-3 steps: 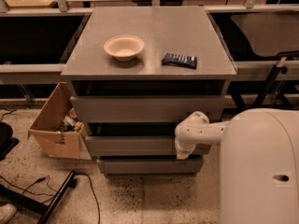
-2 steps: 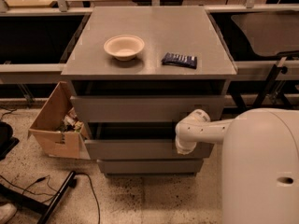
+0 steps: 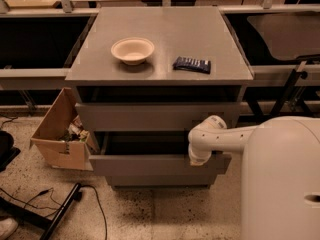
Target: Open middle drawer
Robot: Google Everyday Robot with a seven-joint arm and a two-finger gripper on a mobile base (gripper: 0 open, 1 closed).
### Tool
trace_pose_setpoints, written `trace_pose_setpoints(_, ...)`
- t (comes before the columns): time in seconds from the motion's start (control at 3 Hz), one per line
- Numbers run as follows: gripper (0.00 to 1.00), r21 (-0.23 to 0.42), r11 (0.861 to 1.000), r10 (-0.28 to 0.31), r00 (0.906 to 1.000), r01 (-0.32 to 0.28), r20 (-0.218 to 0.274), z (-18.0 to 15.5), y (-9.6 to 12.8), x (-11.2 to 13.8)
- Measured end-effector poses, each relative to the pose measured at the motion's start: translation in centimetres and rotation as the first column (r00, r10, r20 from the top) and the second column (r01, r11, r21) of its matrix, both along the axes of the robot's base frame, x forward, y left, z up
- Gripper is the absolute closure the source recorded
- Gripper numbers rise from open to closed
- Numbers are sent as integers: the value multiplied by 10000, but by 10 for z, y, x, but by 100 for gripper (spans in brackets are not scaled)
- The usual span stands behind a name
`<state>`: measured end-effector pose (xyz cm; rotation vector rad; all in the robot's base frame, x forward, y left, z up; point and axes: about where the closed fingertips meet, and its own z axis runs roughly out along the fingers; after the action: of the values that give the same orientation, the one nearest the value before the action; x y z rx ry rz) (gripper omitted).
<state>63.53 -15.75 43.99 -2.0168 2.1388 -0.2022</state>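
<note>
The grey cabinet [image 3: 165, 31] has three stacked drawers. The middle drawer [image 3: 145, 165] stands pulled out towards me, with a dark gap showing behind its plain slab front. The top drawer [image 3: 150, 116] sits above it and is set further back. The lowest drawer [image 3: 160, 180] shows only as a thin strip underneath. My gripper [image 3: 199, 157] is at the end of the white arm, which reaches in from the right. It sits at the top edge of the middle drawer's front, near its right end.
A cream bowl [image 3: 132, 50] and a dark blue packet [image 3: 192, 64] lie on the cabinet top. An open cardboard box [image 3: 60, 134] of clutter stands at the cabinet's left. Cables and a black stand leg [image 3: 55, 211] lie on the floor. My white body [image 3: 282, 184] fills the lower right.
The middle drawer has slid further out towards me, and the gripper has drawn back with its front edge. The other drawers have not moved.
</note>
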Motion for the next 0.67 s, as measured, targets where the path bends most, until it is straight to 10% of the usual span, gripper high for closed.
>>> trace_pose_setpoints(0.67, 100, 179, 9998, 115, 9993, -109, -355, 1, 3, -12)
